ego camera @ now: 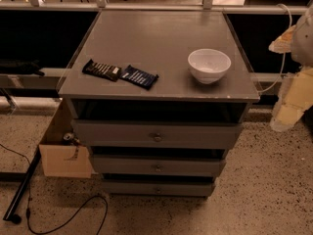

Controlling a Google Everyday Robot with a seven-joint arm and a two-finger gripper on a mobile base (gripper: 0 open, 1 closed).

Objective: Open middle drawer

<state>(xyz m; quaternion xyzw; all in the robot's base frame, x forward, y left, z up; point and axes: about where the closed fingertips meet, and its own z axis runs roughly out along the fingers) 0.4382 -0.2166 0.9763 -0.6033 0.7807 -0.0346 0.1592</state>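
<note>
A grey cabinet (pixel 146 48) stands in the middle of the camera view with three stacked grey drawers, each with one small round knob. The middle drawer (pixel 122 166) sits between the top drawer (pixel 117 133) and the bottom drawer (pixel 127 188); its knob (pixel 158 168) is at the centre of its front. Dark gaps show above each drawer front. My gripper (pixel 284 117) hangs at the lower end of the pale arm at the right edge, to the right of the cabinet and well apart from the knob.
On the cabinet top lie two dark snack bars (pixel 120 73) and a white bowl (pixel 209 65). A cardboard box (pixel 61 155) with a can stands on the floor at the left, beside a black cable (pixel 68 219) and a bar. A rail runs behind.
</note>
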